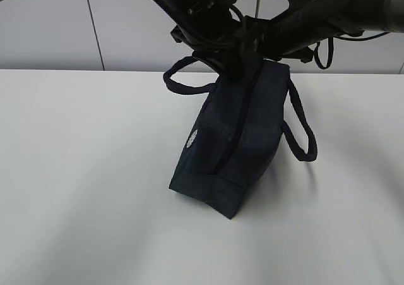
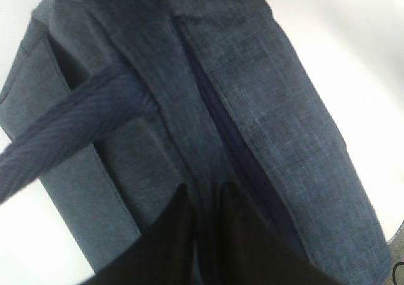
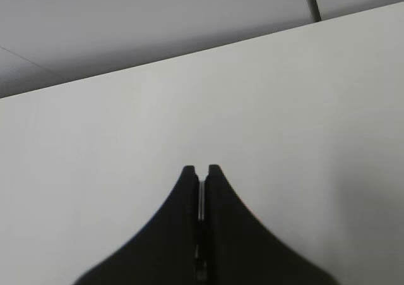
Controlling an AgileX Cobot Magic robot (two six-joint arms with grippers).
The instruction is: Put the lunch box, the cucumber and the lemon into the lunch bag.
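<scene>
Black fingers (image 2: 218, 234) astride boxy navy woven-fabric lunch bag (image 1: 243, 139).

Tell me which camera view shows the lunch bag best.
The exterior view: the whole lunch bag shows on the table, with both handles and the white logo. The left wrist view gives only a close patch of fabric, strap and zipper seam. The right wrist view shows none.

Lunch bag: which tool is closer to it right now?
Left. The left tool sits right at the lunch bag, along its top seam. The right tool is shut and faces bare table, with no bag in its view.
</scene>
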